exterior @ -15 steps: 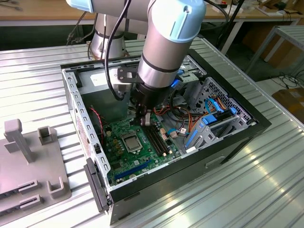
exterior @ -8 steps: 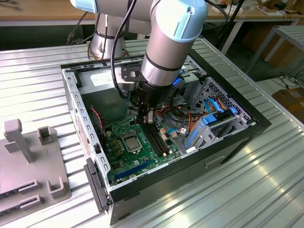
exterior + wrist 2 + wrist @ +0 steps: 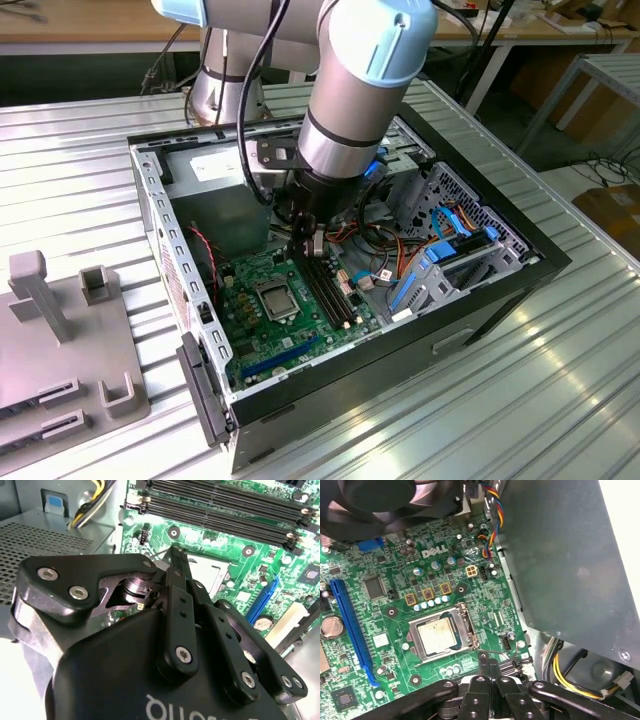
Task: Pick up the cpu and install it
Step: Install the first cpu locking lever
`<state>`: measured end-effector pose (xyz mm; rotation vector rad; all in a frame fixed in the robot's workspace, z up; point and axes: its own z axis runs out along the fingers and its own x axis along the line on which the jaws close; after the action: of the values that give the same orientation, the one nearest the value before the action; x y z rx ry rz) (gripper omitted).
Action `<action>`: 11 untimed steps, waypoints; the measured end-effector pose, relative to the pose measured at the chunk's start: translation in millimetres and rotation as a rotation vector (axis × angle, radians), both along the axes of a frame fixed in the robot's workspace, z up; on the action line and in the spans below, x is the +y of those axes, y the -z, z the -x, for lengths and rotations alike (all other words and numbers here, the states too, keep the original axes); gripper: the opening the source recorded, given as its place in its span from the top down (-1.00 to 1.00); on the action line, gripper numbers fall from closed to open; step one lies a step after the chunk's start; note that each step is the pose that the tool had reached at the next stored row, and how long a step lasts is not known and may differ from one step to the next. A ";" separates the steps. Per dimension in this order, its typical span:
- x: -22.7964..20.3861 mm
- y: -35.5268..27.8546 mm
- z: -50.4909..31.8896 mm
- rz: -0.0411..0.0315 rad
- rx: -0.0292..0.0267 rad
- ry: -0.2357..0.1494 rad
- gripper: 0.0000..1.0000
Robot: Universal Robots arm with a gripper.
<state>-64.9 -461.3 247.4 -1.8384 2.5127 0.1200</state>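
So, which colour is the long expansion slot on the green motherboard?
The long plastic expansion slot is blue, clearest in the first wrist view.

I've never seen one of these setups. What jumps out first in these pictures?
A big silver-and-blue robot arm reaches down into an open black computer case on a ribbed metal table. Inside lies a green motherboard, with a small square silver-grey cpu sitting in its metal socket frame. The black gripper hangs just beside that socket, fingers together, holding nothing.

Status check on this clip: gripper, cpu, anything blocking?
Gripper shut, empty, above the green motherboard beside the socket. Small square silver-grey cpu lies in the silver metal socket frame. Nothing over it.
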 end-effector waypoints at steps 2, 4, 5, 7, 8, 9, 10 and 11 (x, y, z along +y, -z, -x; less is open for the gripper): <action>2.9 0.5 -0.6 -0.0023 -0.0001 0.000 0.79; 4.1 0.6 -2.4 -0.0028 0.0001 0.000 0.79; 4.2 0.6 -4.8 -0.0028 0.0001 0.000 0.79; 4.6 0.7 -7.0 -0.0028 0.0000 0.000 0.79; 4.7 0.7 -7.4 -0.0028 0.0000 0.000 0.79; 4.7 0.7 -7.5 -0.0027 0.0000 0.000 0.79; 5.6 0.7 -8.0 -0.0027 -0.0001 0.000 0.79; 6.9 0.7 -8.5 -0.0028 -0.0001 0.000 0.79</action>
<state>-56.4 -454.4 246.7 -1.8374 2.5112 0.1233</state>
